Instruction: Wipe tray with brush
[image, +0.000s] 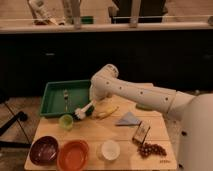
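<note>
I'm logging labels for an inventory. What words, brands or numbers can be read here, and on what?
No text can be read.
Packet on the table: its print is too blurred to read.
Dark mark at the table's front right corner: too small to read.
Gripper, at the brush by the tray's right edge: no label visible.
</note>
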